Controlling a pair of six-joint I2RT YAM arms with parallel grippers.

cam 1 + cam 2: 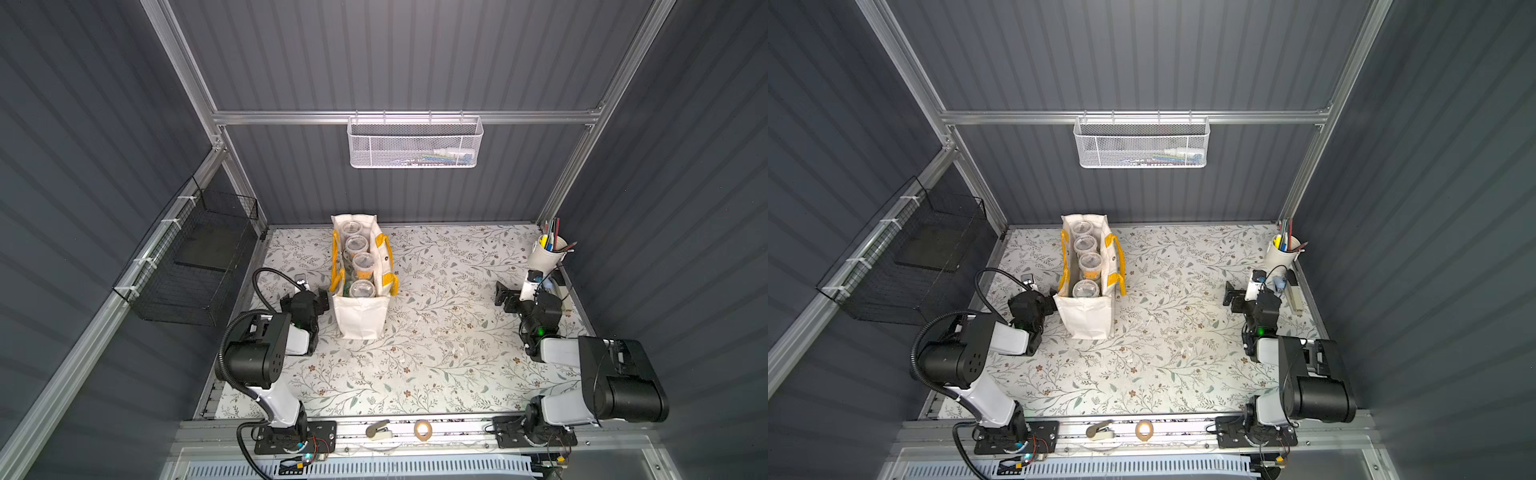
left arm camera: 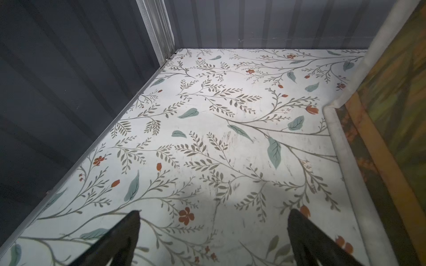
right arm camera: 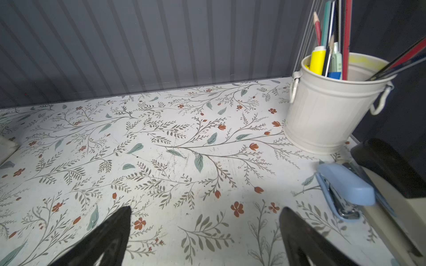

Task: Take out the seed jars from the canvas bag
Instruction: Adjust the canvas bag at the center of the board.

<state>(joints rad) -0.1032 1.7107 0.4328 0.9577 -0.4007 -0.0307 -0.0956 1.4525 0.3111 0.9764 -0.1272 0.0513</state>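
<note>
Both pairs of jaws are standing apart and empty; the left arm (image 1: 305,309), sitting just beside the soft canvas bag (image 1: 359,320), is holding still, and the bag stands upright with the seed jars (image 1: 362,288) inside.

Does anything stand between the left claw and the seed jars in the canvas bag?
Only the canvas bag's side wall: the left claw sits low beside it, open, so cloth separates it from the seed jars. From above nothing visible blocks them; the mouth is open and the yellow handles hang outside.
</note>
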